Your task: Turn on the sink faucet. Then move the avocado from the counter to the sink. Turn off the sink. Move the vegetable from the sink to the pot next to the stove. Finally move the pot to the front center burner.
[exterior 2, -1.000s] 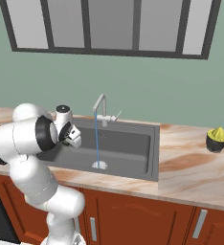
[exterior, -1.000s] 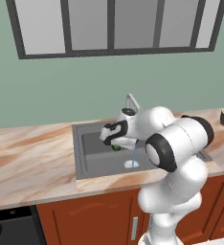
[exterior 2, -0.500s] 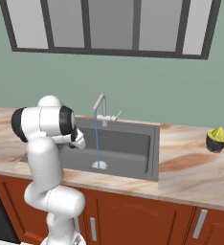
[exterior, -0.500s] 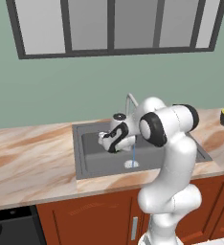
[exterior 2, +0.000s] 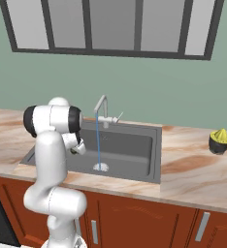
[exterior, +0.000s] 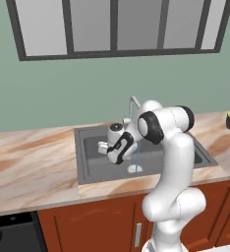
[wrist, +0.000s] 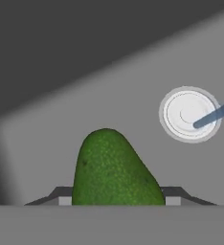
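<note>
- A green-walled kitchen with a dark-framed window above; the counter (exterior: 33, 162) is beige-and-tan marbled stone over reddish-brown cabinets.
- The sink (exterior 2: 132, 150), a dark grey rectangular basin, is sunk into the worktop, with a pale round drain (wrist: 189, 114) in its floor.
- The sink faucet (exterior 2: 103, 109), a slim silver gooseneck, stands at the basin's back edge; a thin blue stream of water (exterior 2: 98, 143) falls from its spout onto the drain.
- The white arm reaches low into the basin, and the gripper (exterior: 112, 150) hangs over the left half of the sink, beside the stream.
- In the hand view the avocado (wrist: 113, 170) sits between the two dark finger tips, which press against its sides: the jaws are clamped on it.
- The avocado is dark green and pebbled, narrow end pointing away from the hand, held above the grey basin floor, with the drain off to one side.
- At the counter's far right, well apart from the sink, stands a dark bowl (exterior 2: 219, 143) holding something yellow-green.
</note>
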